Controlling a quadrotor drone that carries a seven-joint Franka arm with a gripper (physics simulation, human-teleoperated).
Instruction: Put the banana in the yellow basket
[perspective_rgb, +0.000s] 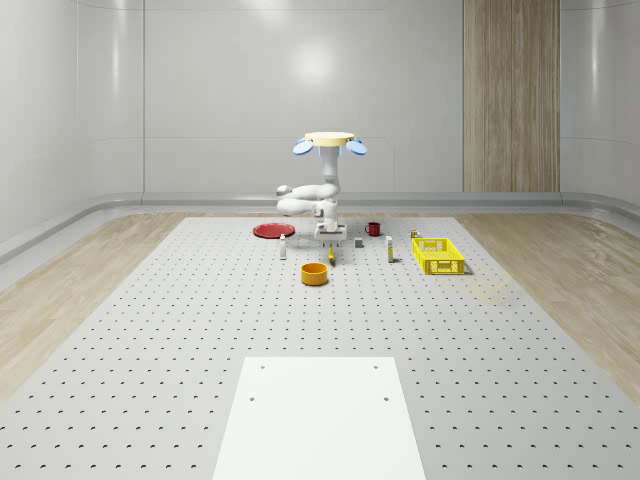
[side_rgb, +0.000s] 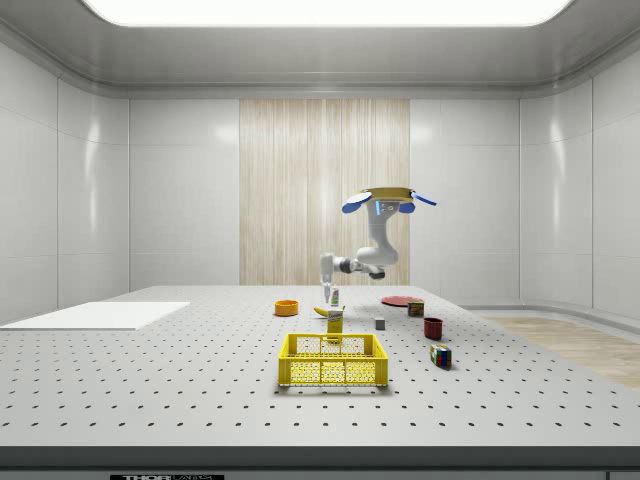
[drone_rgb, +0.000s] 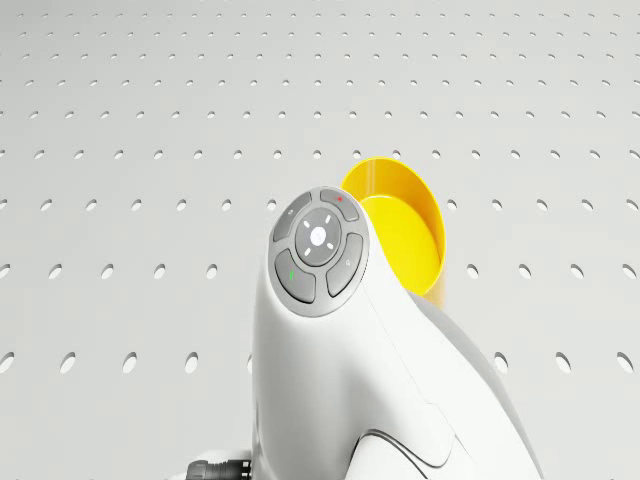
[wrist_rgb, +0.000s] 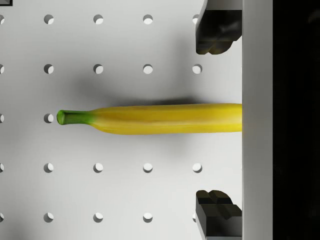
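Observation:
The banana (wrist_rgb: 160, 119) lies flat on the perforated table, yellow with a green stem tip. My gripper (wrist_rgb: 217, 122) is open directly above it, one dark fingertip (wrist_rgb: 217, 32) on each side of the fruit, with clear gaps between them and its skin. In the whole-scene view the drone (perspective_rgb: 330, 140) hovers over the table's far middle, its arm reaching down to the gripper (perspective_rgb: 332, 238) just above the banana (perspective_rgb: 332, 257). The yellow basket (perspective_rgb: 438, 255) stands to the whole-scene view's right of the gripper; in the side view the basket (side_rgb: 333, 360) is nearest the camera.
An orange bowl (perspective_rgb: 315, 273) sits close in front of the banana, and the drone view has it (drone_rgb: 400, 225) beyond the arm. A red plate (perspective_rgb: 272, 230), a red mug (perspective_rgb: 373, 228), a grey cube (perspective_rgb: 357, 243) and small bottles (perspective_rgb: 389, 250) surround the spot. A white sheet (perspective_rgb: 320, 420) lies nearer the camera.

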